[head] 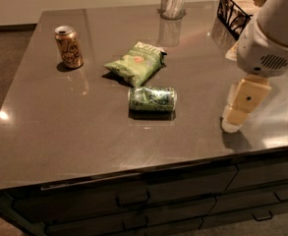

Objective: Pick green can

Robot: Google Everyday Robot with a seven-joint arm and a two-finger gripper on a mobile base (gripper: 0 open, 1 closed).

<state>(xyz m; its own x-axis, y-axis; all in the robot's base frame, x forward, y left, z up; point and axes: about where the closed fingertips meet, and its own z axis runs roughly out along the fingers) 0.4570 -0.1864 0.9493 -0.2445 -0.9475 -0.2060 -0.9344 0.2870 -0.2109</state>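
Observation:
The green can (152,99) lies on its side near the middle of the grey counter (60,127), its dark-green and white mottled side up and its silver ends facing left and right. My gripper (241,106) hangs from the white arm (271,38) at the right, low over the counter. It is well to the right of the can and holds nothing that I can see.
A light-green chip bag (136,62) lies just behind the can. A tan-gold can (69,46) stands at the back left. A glass cup (173,1) and a black wire basket (237,9) stand at the back. Drawers run below the front edge.

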